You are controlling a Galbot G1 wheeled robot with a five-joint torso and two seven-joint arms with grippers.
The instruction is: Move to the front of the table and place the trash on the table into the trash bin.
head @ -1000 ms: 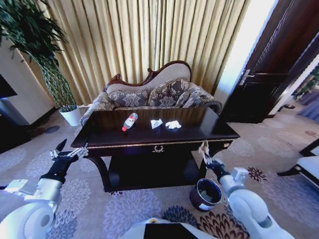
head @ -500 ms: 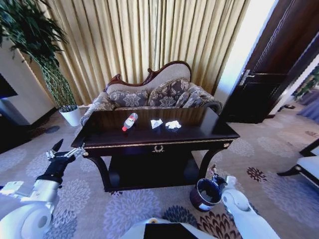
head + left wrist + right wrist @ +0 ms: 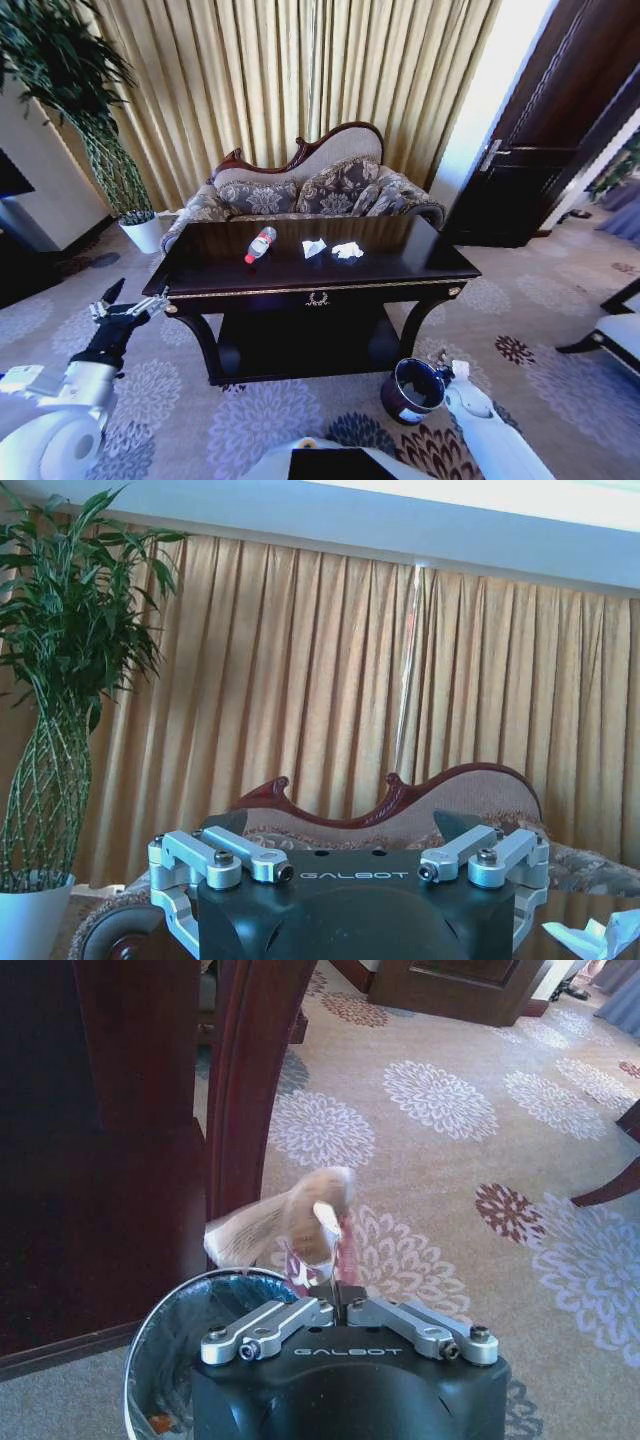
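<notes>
Table (image 3: 420, 262) — dark, glossy, gold-trimmed, with a gold emblem on its front and a lower shelf; stands before a patterned sofa (image 3: 300, 190) and gold curtains (image 3: 300, 70).

Trash on the table top: clear plastic bottle (image 3: 261, 243), red label, red cap, lying on its side toward the left half; two crumpled white paper wads (image 3: 314, 248) and (image 3: 347, 250), just beside each other near the middle. One wad's edge (image 3: 600, 938) also appears in the left wrist view.

Trash bin (image 3: 412, 390) — small, round, dark, pale rim, light label; on the flowered carpet (image 3: 520, 300) by the table's front right leg (image 3: 250, 1110). A dark liner and a small orange scrap show inside in the right wrist view (image 3: 140, 1360).

Right gripper (image 3: 338, 1285) — low, at the bin's rim, fingers pinched shut on a crumpled wrapper (image 3: 290, 1222), pale and tan, held above the bin's edge. In the head view the gripper (image 3: 441, 368) sits just beside the bin.

Left gripper (image 3: 125, 305) — raised off the table's front left corner, fingers spread apart, holding nothing.

Potted plant (image 3: 70, 110) — far left, white pot.
</notes>
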